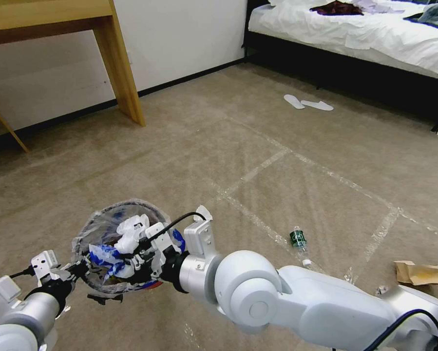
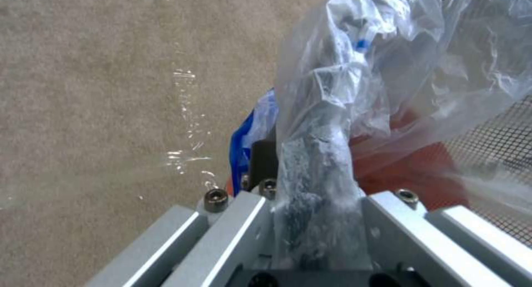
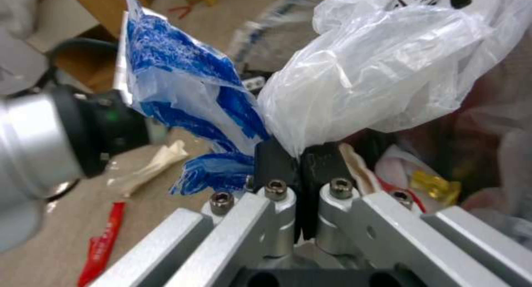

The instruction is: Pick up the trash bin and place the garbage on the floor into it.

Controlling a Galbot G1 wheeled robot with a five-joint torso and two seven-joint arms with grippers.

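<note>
Beige carpet [image 1: 189, 141] crossed with shiny tape strips fills the room between a wooden table leg [image 1: 123, 68] and a bed [image 1: 374, 34].

The right claw [image 3: 299, 158] is pinched tight on a white plastic wad [image 3: 382, 70] and a blue-and-white wrapper [image 3: 183, 91], held over the mouth of the trash bin [image 1: 119, 243]. The left claw [image 2: 310, 187] is clamped on the bin's rim through the clear liner bag [image 2: 388, 62], holding the bin off the carpet at about 7 o'clock in the head view.

Risk, as I judge it: the wrapper juts out sideways, so on release it may fall outside the rim; the liner could also slip in the left claw's grip.

The head view alone shows a green-label bottle [image 1: 298, 239] near 5 o'clock and a brown paper bag [image 1: 421, 273] at 4 o'clock, both well apart from the bin. The right wrist view alone shows litter already lying inside.
</note>
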